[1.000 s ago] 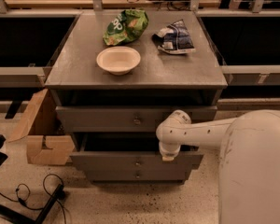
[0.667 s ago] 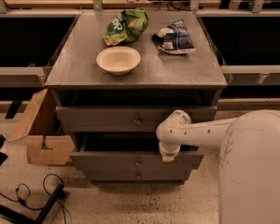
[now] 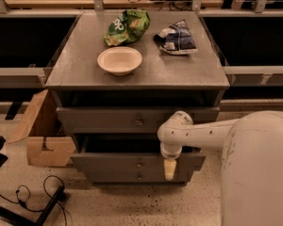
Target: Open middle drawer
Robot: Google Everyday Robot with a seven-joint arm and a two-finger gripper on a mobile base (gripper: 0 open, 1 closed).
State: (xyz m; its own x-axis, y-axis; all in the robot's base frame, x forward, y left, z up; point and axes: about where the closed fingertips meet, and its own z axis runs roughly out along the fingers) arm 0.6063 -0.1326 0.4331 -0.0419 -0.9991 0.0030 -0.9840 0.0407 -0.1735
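The middle drawer [image 3: 108, 162] of the grey cabinet [image 3: 85, 74] stands pulled out a little, with a dark gap showing behind its flat front. Its small round knob [image 3: 139, 164] is at the centre. My gripper [image 3: 170, 169] points straight down at the end of the white arm [image 3: 203, 134], which reaches in from the right. The gripper hangs in front of the right part of the middle drawer's front, right of the knob. The top drawer front [image 3: 104, 119] above is shut. The narrow bottom front [image 3: 113, 176] sits just below.
On the cabinet top are a white bowl [image 3: 120, 60], a green bag [image 3: 127, 26] and a dark blue bag [image 3: 175, 37]. An open cardboard box [image 3: 40, 138] stands at the cabinet's left. Black cables [image 3: 35, 199] lie on the floor at lower left. My white body [image 3: 259, 173] fills the lower right.
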